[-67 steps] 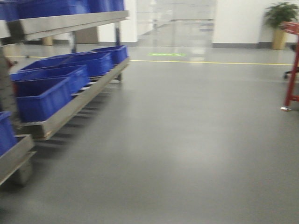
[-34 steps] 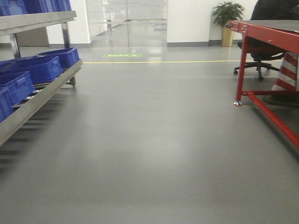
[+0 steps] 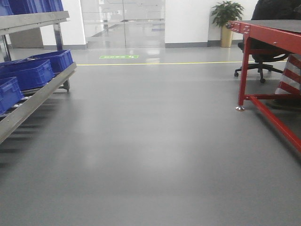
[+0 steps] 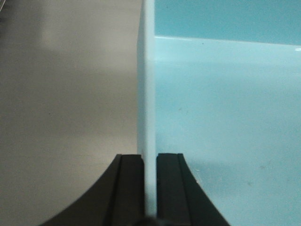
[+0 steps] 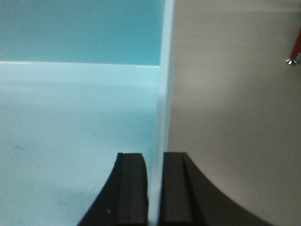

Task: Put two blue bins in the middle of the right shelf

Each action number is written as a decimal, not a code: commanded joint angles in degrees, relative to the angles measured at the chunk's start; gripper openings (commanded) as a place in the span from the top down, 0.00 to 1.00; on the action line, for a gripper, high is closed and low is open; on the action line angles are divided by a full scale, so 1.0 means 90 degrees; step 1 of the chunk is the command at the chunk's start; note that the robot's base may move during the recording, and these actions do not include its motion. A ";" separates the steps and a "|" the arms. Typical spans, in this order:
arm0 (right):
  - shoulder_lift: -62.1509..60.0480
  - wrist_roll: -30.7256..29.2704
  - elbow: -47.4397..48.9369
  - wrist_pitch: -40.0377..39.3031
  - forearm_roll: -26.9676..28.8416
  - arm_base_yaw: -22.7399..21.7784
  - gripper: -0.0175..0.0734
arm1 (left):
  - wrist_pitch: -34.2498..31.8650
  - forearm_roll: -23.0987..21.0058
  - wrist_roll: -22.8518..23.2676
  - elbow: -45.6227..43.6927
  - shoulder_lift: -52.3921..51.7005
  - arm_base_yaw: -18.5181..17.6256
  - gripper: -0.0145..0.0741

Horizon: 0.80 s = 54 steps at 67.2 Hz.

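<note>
The pale blue bin (image 4: pixel 225 117) hangs between my two claws, its smooth, plain inside inward of each and grey floor (image 4: pixel 70 94) outward. I judge it stiff and light but slick, so the upright side wall (image 4: pixel 149 70) is the place to pinch; my left claw (image 4: pixel 150 160) and right claw (image 5: pixel 153 160) are each clamped across one.

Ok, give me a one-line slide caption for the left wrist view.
Left gripper shut on the wall of a pale blue bin, grey floor beyond its outer side.
</note>
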<state>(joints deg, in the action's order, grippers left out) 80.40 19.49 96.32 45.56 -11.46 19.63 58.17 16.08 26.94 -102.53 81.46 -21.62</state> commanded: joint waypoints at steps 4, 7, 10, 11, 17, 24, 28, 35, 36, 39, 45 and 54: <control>-0.0120 -0.0063 0.0088 -0.0291 -0.0233 -0.0030 0.99 | -0.0136 0.0280 0.0041 -0.0069 -0.0057 0.0034 0.96; -0.0120 -0.0063 0.0088 -0.0291 -0.0233 -0.0030 0.99 | -0.0136 0.0280 0.0041 -0.0069 -0.0057 0.0034 0.96; -0.0120 -0.0063 0.0088 -0.0291 -0.0233 -0.0030 0.99 | -0.0136 0.0280 0.0041 -0.0069 -0.0057 0.0034 0.96; -0.0120 -0.0063 0.0088 -0.0291 -0.0233 -0.0030 0.99 | -0.0136 0.0280 0.0041 -0.0069 -0.0057 0.0034 0.96; -0.0120 -0.0063 0.0088 -0.0291 -0.0233 -0.0030 0.99 | -0.0160 0.0280 0.0041 -0.0069 -0.0057 0.0034 0.96; -0.0120 -0.0063 0.0088 -0.0291 -0.0233 -0.0030 0.99 | -0.0292 0.0280 0.0041 -0.0069 -0.0057 0.0034 0.96; -0.0120 -0.0063 0.0088 -0.0291 -0.0233 -0.0030 0.99 | -0.0305 0.0280 0.0041 -0.0069 -0.0057 0.0034 0.96; -0.0120 -0.0063 0.0088 -0.0291 -0.0233 -0.0030 0.99 | -0.0305 0.0280 0.0041 -0.0069 -0.0057 0.0034 0.96; -0.0120 -0.0063 0.0088 -0.0291 -0.0233 -0.0030 0.99 | -0.0305 0.0280 0.0041 -0.0069 -0.0057 0.0034 0.96; -0.0120 -0.0063 0.0088 -0.0291 -0.0233 -0.0030 0.99 | -0.0305 0.0280 0.0041 -0.0069 -0.0057 0.0034 0.96; -0.0120 -0.0063 0.0088 -0.0291 -0.0233 -0.0030 0.99 | -0.0305 0.0280 0.0041 -0.0069 -0.0057 0.0034 0.96; -0.0120 -0.0063 0.0088 -0.0291 -0.0233 -0.0030 0.99 | -0.0305 0.0280 0.0041 -0.0069 -0.0057 0.0034 0.96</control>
<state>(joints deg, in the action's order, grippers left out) 80.40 19.49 96.32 45.56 -11.96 19.63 57.02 15.97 26.94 -102.53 81.68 -21.62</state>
